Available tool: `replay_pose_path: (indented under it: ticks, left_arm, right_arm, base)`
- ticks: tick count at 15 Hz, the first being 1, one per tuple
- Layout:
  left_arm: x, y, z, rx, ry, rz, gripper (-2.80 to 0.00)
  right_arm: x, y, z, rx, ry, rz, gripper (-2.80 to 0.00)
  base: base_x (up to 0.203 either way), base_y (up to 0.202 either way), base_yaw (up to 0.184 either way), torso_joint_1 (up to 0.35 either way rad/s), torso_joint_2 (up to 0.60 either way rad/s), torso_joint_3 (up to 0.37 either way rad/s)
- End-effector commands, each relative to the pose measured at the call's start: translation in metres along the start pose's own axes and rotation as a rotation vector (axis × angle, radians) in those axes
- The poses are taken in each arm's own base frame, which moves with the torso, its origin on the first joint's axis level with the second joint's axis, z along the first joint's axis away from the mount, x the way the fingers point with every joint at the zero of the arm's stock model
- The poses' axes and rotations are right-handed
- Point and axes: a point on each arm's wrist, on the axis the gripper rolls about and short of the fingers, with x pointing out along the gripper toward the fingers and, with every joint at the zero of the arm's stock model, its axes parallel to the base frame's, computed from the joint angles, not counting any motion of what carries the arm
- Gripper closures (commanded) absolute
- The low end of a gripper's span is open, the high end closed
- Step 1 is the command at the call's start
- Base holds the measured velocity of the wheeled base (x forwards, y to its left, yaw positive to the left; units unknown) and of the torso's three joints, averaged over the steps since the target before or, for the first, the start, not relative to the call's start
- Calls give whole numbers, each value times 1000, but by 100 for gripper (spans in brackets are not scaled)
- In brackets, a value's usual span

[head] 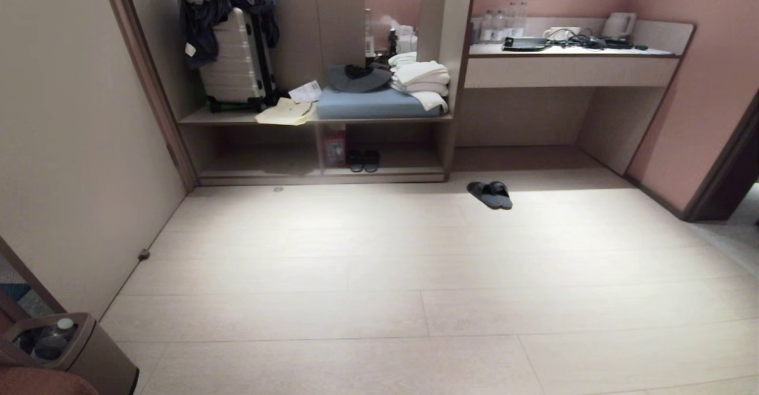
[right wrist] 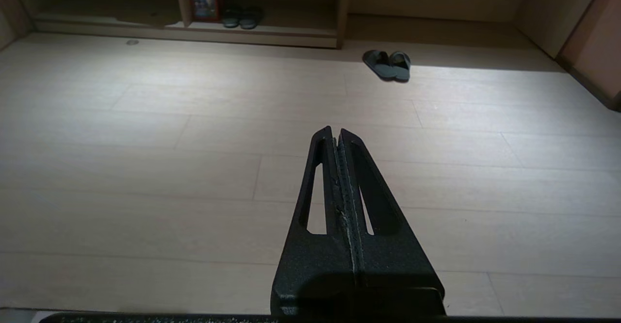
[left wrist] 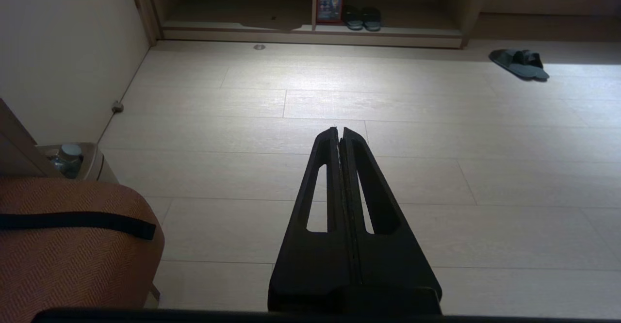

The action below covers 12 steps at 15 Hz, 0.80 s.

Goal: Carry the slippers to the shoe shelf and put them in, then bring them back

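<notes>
Slippers on bare floor beside shoe shelf; both pincers together, empty.

I could read nothing. A red box in the shelf bore a blue printed panel, but its lettering was too small for me to make out. Papers on the upper shelf showed no legible writing either. The bottles on the desk had labels I could not read.

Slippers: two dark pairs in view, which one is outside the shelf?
The slippers on the open floor, right of the shoe shelf. The other pair stands inside it, beside the divider.
</notes>
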Motion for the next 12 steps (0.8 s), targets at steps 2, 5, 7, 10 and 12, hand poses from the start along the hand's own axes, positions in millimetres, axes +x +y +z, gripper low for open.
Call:
replay_pose_path:
  ticks: [2,5,7,10,12]
  left_arm:
    - [0,0,0,-1,1,0,0]
    - [0,0,0,-1,1,0,0]
    - [0,0,0,-2,1,0,0]
    - [0,0,0,-2,1,0,0]
    - [0,0,0,-2,1,0,0]
  right_arm:
    - [0,0,0,5,-2,-1,0]
    - [0,0,0,1,-1,-1,0]
    - [0,0,0,3,-2,-1,0]
    - [0,0,0,4,-1,-1,0]
    - [0,0,0,12,-1,-3,0]
  base:
    - [0,0,0,0,0,0]
    - [0,0,0,0,0,0]
    - [0,0,0,0,0,0]
    - [0,0,0,0,0,0]
    - [0,0,0,0,0,0]
